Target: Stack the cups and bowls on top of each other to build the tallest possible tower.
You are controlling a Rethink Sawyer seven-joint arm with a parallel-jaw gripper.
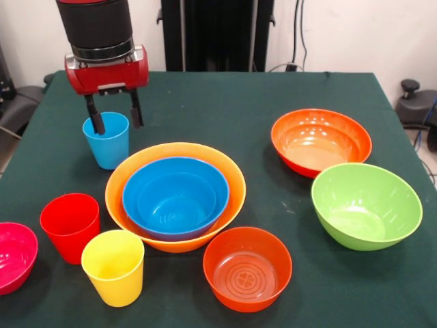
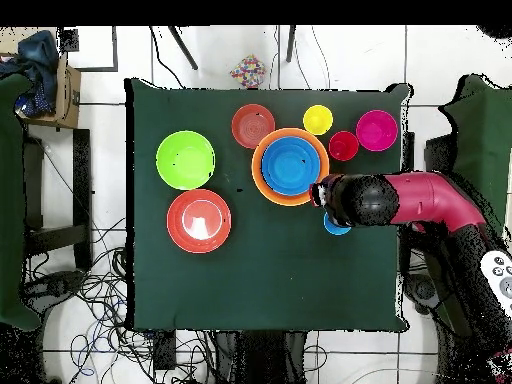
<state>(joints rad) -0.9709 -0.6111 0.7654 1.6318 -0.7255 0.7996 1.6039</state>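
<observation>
On the green desk (image 1: 225, 102), left to right in the front view: one pink bowl (image 1: 12, 256), three cups – red (image 1: 69, 226), yellow (image 1: 114, 266), light blue (image 1: 107, 139) – then the tower (image 1: 175, 195), a blue bowl nested in the orange one, two red-orange bowls (image 1: 247, 268) (image 1: 321, 141) and one green bowl (image 1: 366, 205). The pincer (image 1: 115, 113) is released, its fingers above the light blue cup's rim

The front view is taken from across the surface (image 1: 225, 109), low and close, facing the pedestal at its far edge; the near corners are cut off. The overhead view is taken straight down from well above, all four edges of the surface (image 2: 265, 280) being seemingly included. The whole tabletop layout is shared.
</observation>
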